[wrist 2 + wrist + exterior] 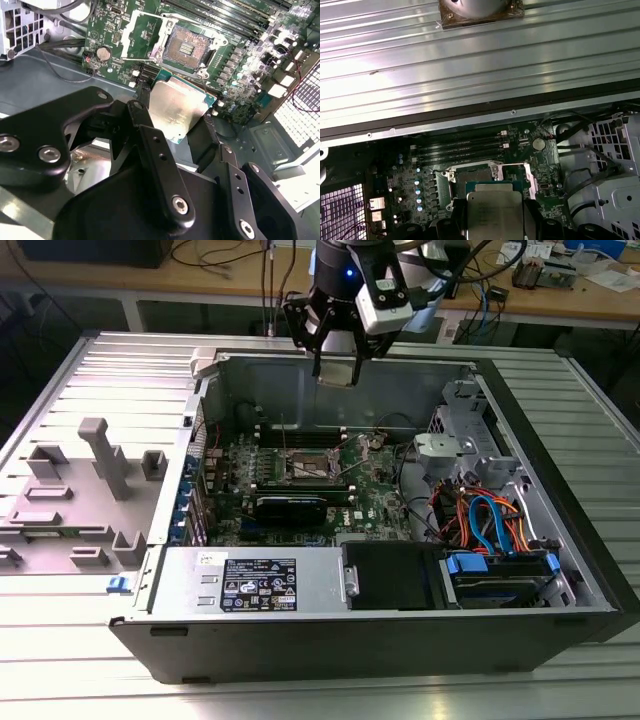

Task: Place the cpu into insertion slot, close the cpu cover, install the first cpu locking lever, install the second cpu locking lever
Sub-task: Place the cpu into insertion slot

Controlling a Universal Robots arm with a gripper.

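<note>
My gripper (337, 372) hangs above the open computer case, over its far wall, shut on the cpu (336, 378), a flat square chip with a silver-grey top. In both wrist views the cpu (177, 106) (495, 212) sits clamped between the black fingers (144, 97). The insertion slot (308, 466) (187, 47) (476, 175) lies bare on the green motherboard below, its dark contact field showing. The cpu cover (134, 37), a silver frame plate, stands swung open beside the socket.
Long black memory slots (300, 432) run behind the socket. A black expansion card (290, 506) lies in front of it. A power supply (250, 585) fills the near side, and a drive cage with blue and orange cables (490, 525) is on the exterior view's right. Grey fixture blocks (100, 455) stand outside the case.
</note>
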